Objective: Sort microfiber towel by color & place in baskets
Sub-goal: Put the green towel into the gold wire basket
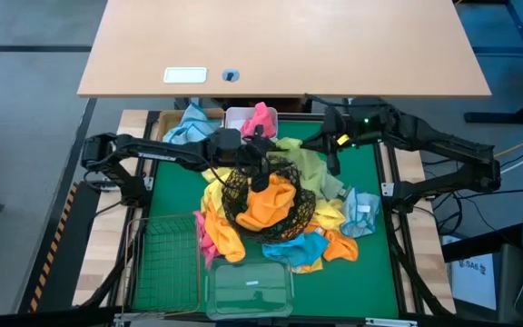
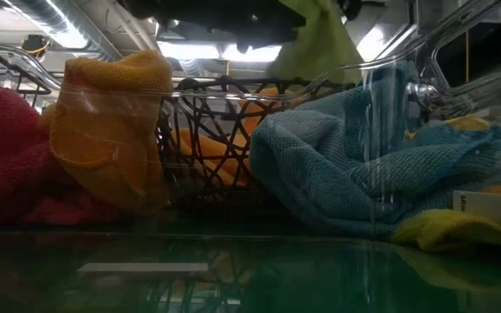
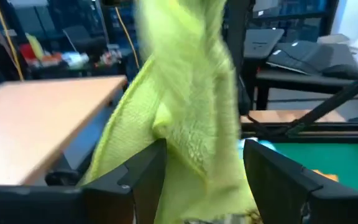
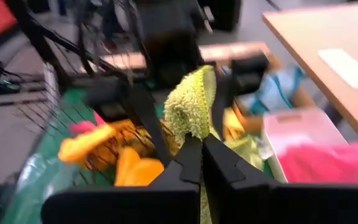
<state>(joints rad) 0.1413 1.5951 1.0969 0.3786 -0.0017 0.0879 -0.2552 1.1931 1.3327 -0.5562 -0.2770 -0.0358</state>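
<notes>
The yellow-green towel (image 4: 191, 109) is seen hanging above the pile at the middle of the green surface (image 1: 169, 189), pinched at its upper edge by the right gripper (image 4: 201, 146), whose fingers are pressed together on the cloth. The left gripper (image 3: 204, 165) is stood half open on either side of the hanging cloth, which runs down between its fingers without being squeezed. Below, the round black wire bowl (image 1: 266, 195) is filled with orange towels (image 1: 271, 204), pink cloth (image 1: 261, 118) lies in the white plastic tub (image 1: 239, 116), and the green wire-mesh basket (image 1: 166, 254) and clear plastic box (image 1: 248, 289) appear to hold nothing.

The step in hand is judged to be a handover or a spreading of the towel between the arms. It would best be done by closing the left gripper on a good fold of cloth before the right grip is loosened, so that nothing drops back onto the mixed pile. The towel should then be lifted clear of the bowl's rim, lest a corner snag on the wire.
</notes>
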